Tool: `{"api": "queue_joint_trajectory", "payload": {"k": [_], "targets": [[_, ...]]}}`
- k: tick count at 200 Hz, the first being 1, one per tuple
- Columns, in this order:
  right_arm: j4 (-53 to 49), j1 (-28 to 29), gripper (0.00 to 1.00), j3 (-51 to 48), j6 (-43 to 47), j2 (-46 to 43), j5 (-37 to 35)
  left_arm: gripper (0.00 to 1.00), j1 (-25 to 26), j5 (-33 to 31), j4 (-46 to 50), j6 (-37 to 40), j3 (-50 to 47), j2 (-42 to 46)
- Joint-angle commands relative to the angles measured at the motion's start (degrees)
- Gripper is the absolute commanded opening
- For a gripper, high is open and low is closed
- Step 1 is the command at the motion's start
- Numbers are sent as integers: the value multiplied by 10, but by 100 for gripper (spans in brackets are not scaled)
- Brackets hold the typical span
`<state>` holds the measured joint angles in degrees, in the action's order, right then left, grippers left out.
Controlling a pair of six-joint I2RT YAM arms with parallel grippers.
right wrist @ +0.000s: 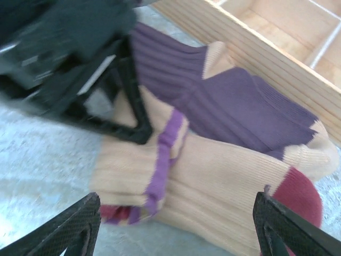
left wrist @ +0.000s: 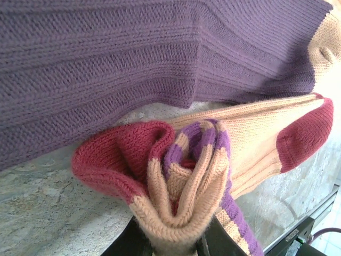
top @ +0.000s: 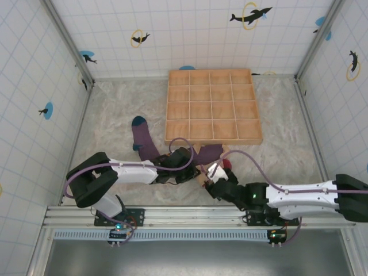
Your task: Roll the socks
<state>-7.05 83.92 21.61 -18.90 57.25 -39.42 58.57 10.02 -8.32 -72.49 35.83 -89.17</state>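
Near the tray (top: 213, 140), half-hidden tan sock (right wrist: 224, 181), cuff (left wrist: 181, 186) pinched in left claw (left wrist: 173, 246); right claw (right wrist: 176, 209) agape, empty.

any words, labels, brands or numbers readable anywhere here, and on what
None can be read.
The wall stickers are dolphin pictures without words.
The socks and the wooden tray bear no visible lettering.
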Motion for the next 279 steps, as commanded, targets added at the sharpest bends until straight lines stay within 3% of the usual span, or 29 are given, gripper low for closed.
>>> {"api": "queue_joint_trajectory", "payload": {"k": [1,53,92,134,152,170,221,244,279], "targets": [[62,64,75,-11,13,39,-125,0,5,5,33,-7,8,-8],[142,111,75,23,40,187,-193,0,5,18,31,-6,13,-18],[174,114,74,55,70,274,-214,0,5,18,31,-4,12,-18],[155,102,69,63,35,322,-212,0,5,21,30,-4,11,-19],[142,93,58,58,12,329,-195,0,5,21,30,-4,10,-18],[138,85,39,48,-7,328,-173,0,5,25,26,-3,11,-23],[128,70,8,19,-40,305,-122,0,5,31,17,-7,12,-29],[148,58,0,-4,-40,284,-83,0,5,34,15,-7,15,-31],[180,34,0,-47,-45,233,-32,0,5,34,14,-7,17,-29]]}}
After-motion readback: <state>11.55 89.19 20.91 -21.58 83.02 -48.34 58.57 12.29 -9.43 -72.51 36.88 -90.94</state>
